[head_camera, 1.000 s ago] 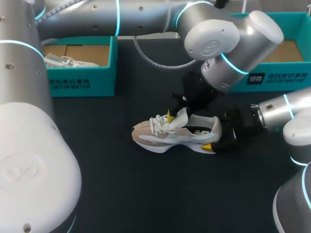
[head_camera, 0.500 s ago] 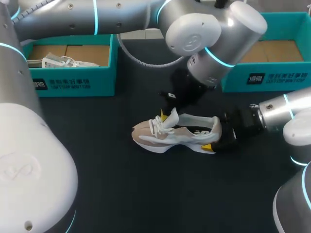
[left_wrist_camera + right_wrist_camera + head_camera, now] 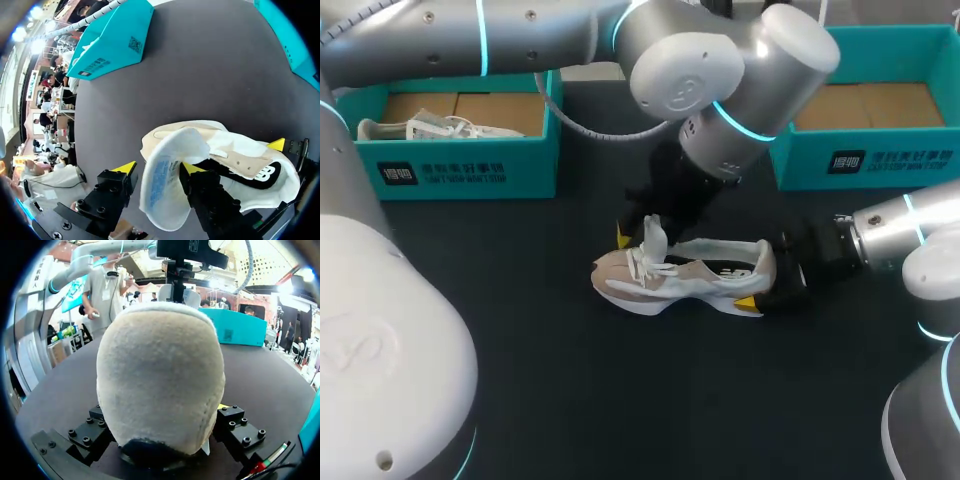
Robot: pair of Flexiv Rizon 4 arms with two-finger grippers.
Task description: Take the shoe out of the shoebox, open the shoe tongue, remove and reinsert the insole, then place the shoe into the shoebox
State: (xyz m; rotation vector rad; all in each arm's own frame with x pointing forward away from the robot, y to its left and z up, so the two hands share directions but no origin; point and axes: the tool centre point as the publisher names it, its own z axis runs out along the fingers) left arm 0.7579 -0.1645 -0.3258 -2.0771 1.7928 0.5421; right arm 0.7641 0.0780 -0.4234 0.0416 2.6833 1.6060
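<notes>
1. Head view: fixed, high behind robot, facing down on table point(image 3: 570, 390).
2. Left wrist view: close above shoe point(image 3: 225, 145), facing down.
3. Right wrist view: low, hard against its heel; shoe shared by all.

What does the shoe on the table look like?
The shoe is a beige and white sneaker with white laces and a black insole inside it. It stands on its sole on the dark table, toe toward the left arm's side. Its soft-looking beige heel is clamped in the right gripper. Its white tongue is lifted, standing between the left gripper's open fingers.
</notes>
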